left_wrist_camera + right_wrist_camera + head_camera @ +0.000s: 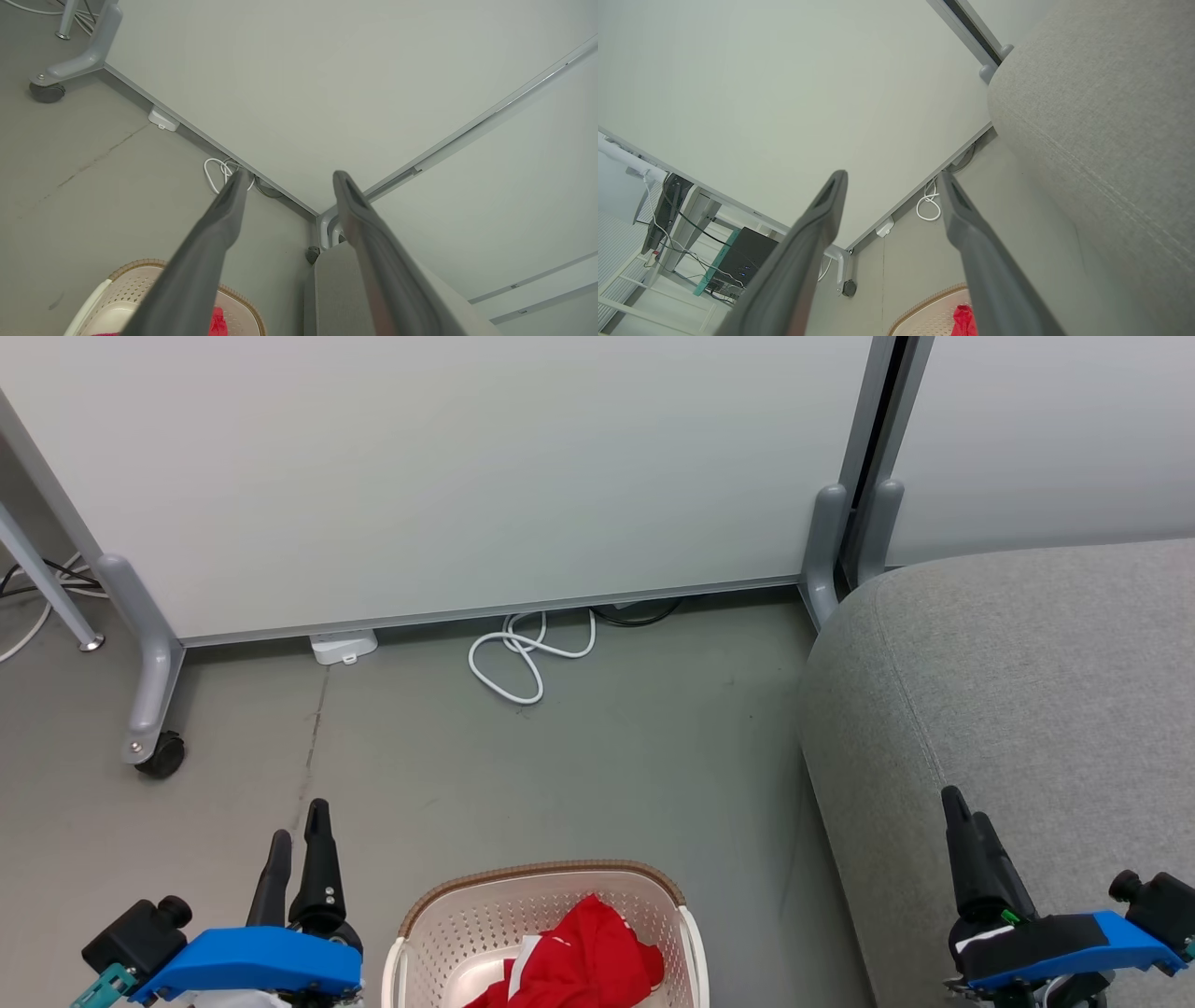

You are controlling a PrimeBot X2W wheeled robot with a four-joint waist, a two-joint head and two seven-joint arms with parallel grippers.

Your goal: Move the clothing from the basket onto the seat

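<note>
The cream basket (546,882) with its brown rim stands on the floor at the bottom centre of the head view. Crumpled red clothing (583,957) with a white stripe lies inside it. The light-grey seat (1027,691) fills the right side. My left gripper (299,826) hovers left of the basket, open and empty. Over the seat's front edge is my right gripper (962,812), also open and empty. The left wrist view shows the left gripper (292,175) spread above the basket (140,270), clothing (217,322) and seat (334,289). The right wrist view shows the right gripper (892,176), basket (924,303), clothing (963,319) and seat (1101,116).
A white partition panel (467,476) on grey wheeled feet (154,747) stands behind the bare grey floor. A coiled white cable (527,658) and a small white box (344,646) lie at its base. A desk with a dark computer case (742,261) stands beyond the panel.
</note>
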